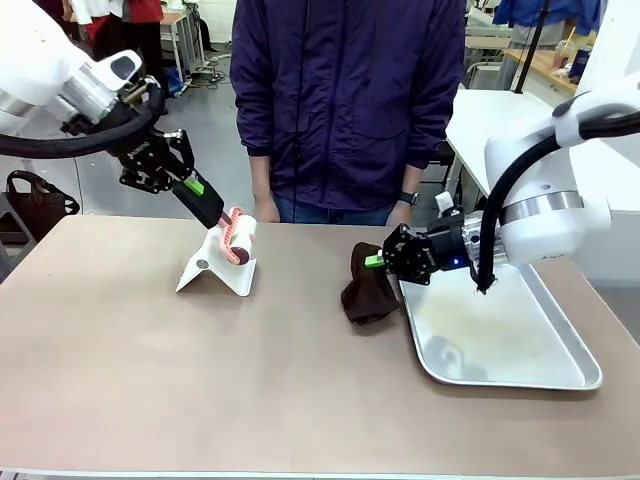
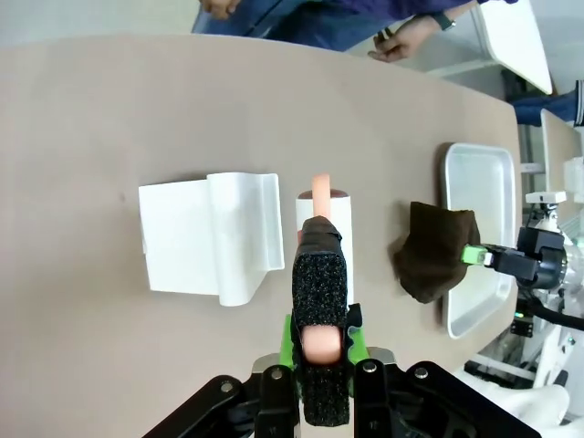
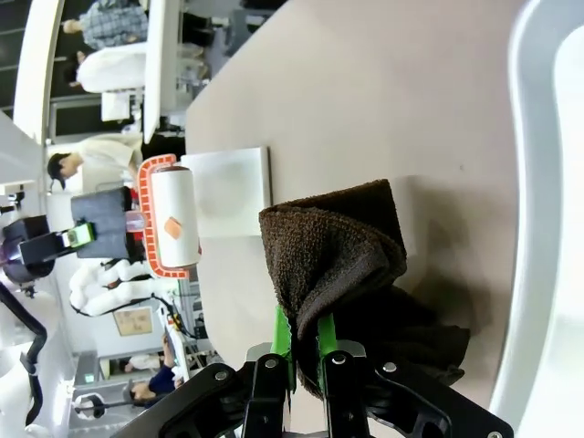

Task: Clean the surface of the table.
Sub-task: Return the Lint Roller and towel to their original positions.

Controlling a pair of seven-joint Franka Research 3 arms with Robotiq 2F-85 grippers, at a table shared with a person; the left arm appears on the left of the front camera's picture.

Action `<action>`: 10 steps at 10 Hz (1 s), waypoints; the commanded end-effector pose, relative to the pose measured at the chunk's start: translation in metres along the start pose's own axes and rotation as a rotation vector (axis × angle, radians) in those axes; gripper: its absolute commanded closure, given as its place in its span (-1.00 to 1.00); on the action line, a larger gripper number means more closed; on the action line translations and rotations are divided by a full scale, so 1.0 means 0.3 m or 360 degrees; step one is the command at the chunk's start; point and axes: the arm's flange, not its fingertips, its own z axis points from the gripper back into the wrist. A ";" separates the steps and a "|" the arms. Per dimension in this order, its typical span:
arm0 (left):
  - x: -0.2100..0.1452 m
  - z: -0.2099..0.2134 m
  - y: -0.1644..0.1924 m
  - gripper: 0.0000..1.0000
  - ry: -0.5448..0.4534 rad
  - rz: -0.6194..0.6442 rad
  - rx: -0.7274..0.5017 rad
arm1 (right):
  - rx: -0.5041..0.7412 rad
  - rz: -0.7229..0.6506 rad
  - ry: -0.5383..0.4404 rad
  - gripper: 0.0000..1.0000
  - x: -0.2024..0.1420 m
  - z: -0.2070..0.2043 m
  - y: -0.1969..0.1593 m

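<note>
Both tools are gripped but wiping looks barely begun: the left gripper [image 1: 214,222] clamps a lint roller [image 1: 240,238] and the right gripper [image 1: 372,262] a brown cloth [image 1: 368,288], with the table [image 1: 200,370] beneath both jaws.

**Where the cameras look**

The front camera faces across the table [image 1: 200,380] toward the person [image 1: 345,100]. Each wrist camera looks closely along its own fingers. All three views share the brown cloth [image 1: 368,292] and lint roller [image 1: 238,238].
</note>
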 end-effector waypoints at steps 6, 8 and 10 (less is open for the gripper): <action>0.007 -0.017 -0.016 0.55 0.0013 -0.0013 0.0007 | 0.0000 0.0000 0.0000 0.75 0.000 0.000 0.000; -0.006 -0.049 -0.019 0.55 0.0005 -0.0040 -0.0001 | 0.0000 0.0000 0.0000 0.75 0.000 0.000 0.000; -0.017 -0.084 -0.028 0.55 -0.0049 -0.0062 -0.0010 | -0.0159 -0.0051 0.0057 0.75 -0.008 -0.022 0.000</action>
